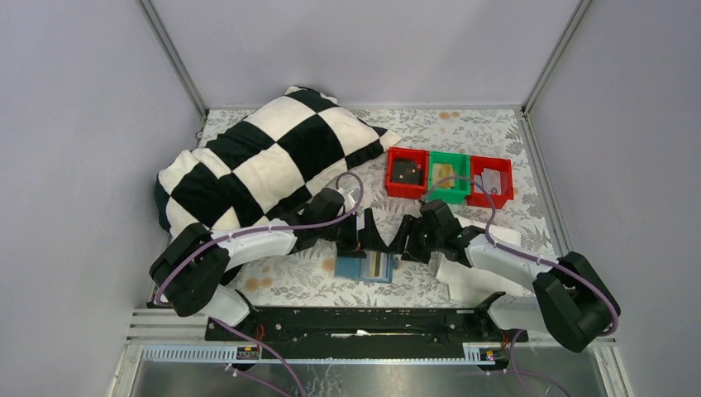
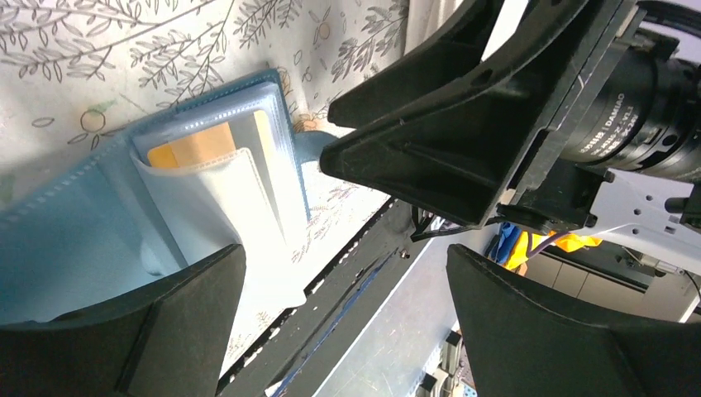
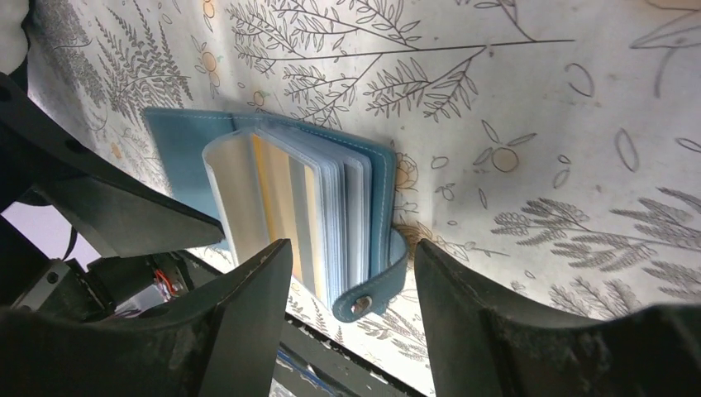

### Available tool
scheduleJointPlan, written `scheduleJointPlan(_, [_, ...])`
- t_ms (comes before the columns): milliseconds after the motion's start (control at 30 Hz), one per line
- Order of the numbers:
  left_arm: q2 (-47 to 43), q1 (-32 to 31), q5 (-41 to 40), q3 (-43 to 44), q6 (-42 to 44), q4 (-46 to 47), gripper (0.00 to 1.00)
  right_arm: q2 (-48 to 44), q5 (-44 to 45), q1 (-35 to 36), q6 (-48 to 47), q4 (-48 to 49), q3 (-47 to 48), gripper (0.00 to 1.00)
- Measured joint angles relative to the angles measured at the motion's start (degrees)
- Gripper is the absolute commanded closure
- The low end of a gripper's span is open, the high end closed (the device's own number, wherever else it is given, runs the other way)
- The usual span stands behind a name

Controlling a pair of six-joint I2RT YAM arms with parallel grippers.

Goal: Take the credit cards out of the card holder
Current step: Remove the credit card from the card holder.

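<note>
The teal-blue card holder lies open on the flowered cloth near the front edge, its clear sleeves fanned up. Orange-yellow credit cards show inside the sleeves, and their edges show in the right wrist view too. My left gripper hangs just behind the holder, wide open with nothing between its fingers. My right gripper is close on the holder's right side and open. The snap tab sits loosely between its fingers, touching neither.
A black-and-white checkered pillow fills the back left. Three small bins, red, green and red, stand in a row at the back right. White paper lies under the right arm. A black rail runs along the near edge.
</note>
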Motion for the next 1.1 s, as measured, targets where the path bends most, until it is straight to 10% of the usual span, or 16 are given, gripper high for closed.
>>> scheduleJointPlan(500, [-10.0,7.7,-4.2,0.4,3.1,-7.7,0.05,-13.2,6.9,1.4,-3.3,-12.6,2.7,0.43])
scheduleJointPlan(1100, [-16.0,8.2,-8.2,0.7,5.0,-16.7,0.04,2.6,-0.3,8.6,-0.3,2.4,4.6,0.4])
